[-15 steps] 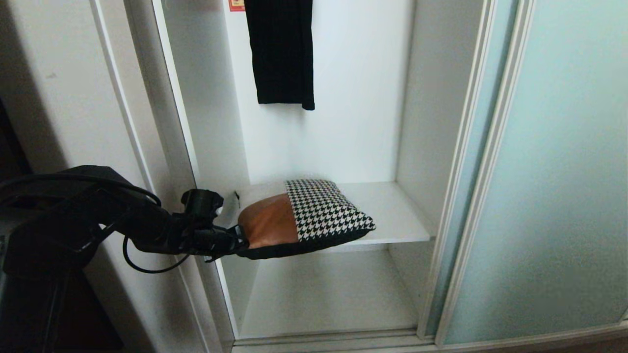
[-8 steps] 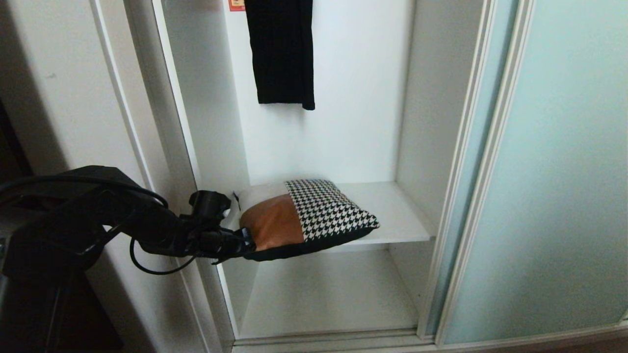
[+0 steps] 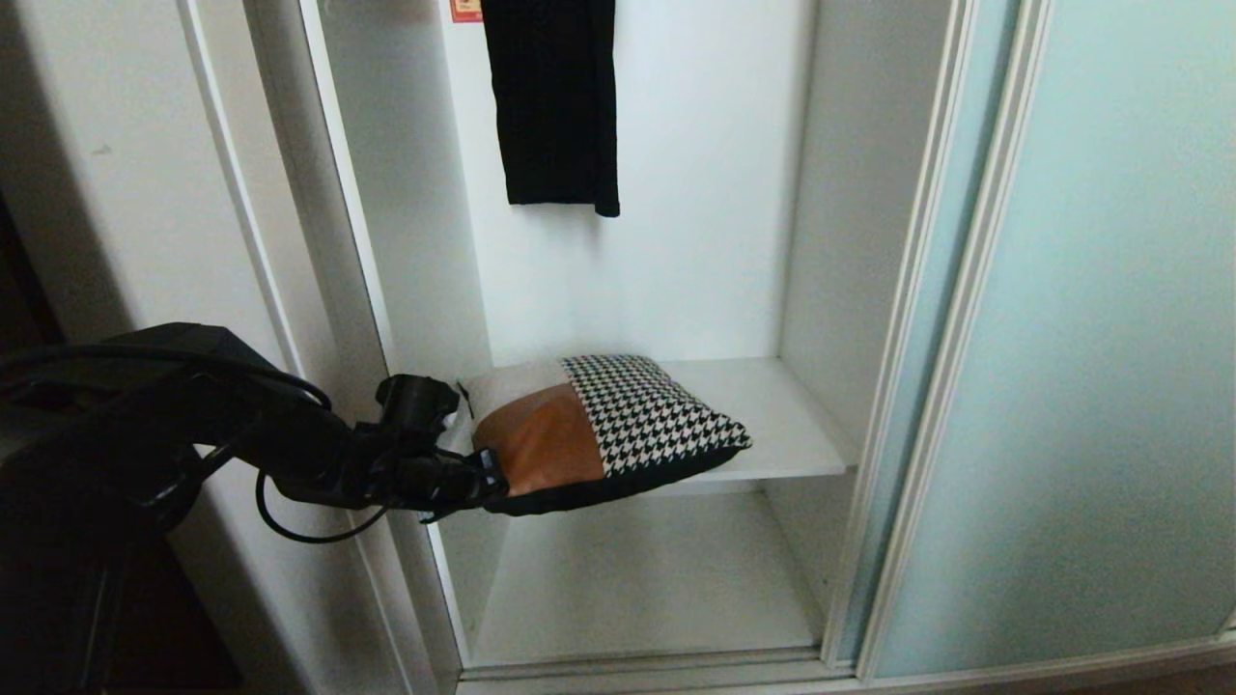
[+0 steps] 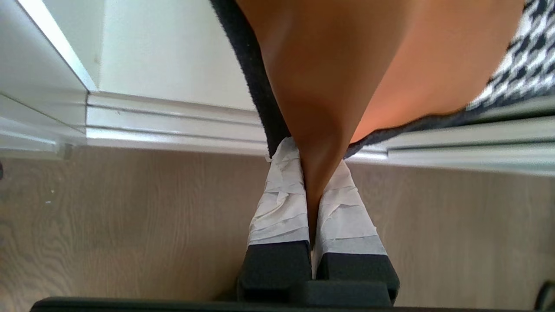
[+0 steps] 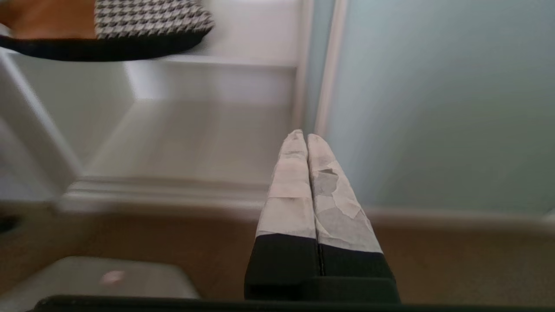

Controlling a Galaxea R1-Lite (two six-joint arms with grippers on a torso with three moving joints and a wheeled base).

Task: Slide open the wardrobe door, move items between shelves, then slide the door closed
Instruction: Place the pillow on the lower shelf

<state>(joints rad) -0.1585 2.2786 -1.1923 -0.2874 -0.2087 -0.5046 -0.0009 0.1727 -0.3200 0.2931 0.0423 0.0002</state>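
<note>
while the left claw (image 3: 488, 480) is pinching the tan-orange corner of the cushion (image 3: 618, 434), the soft square pad is lying partly on the upper shelf (image 3: 772, 415), its near left corner hanging out past the shelf's front edge. the cushion is showing a woven black-and-white houndstooth face, a smooth leathery tan patch and a fuzzy black back along its underside. it is sitting roughly flat, its tan end pointing toward the claw at the shelf's left front corner and its houndstooth end pointing toward the shelf's right side; being square, it is offering no clear long axis. the shelf is a flat matte white board with a thin straight front edge, and a lower shelf (image 3: 637, 579) of the same kind is lying beneath it. the sliding wardrobe door (image 3: 1091, 367), frosted pale aqua glass in a slim pale frame, is standing pushed to the right, leaving the compartment open. a long black ribbed garment (image 3: 552, 106) is hanging against the back wall above.

the left wrist view is showing what the head view is hiding: two tape-wrapped fingers (image 4: 279, 203) squeezing the tan fabric into a fold, with wood-grain floor (image 4: 108, 225) below. the right wrist view is showing the right claw (image 5: 303, 136), outside the head view, clenched on nothing, its taped fingertips touching, pointing at the door's frame near the lower shelf.
</note>
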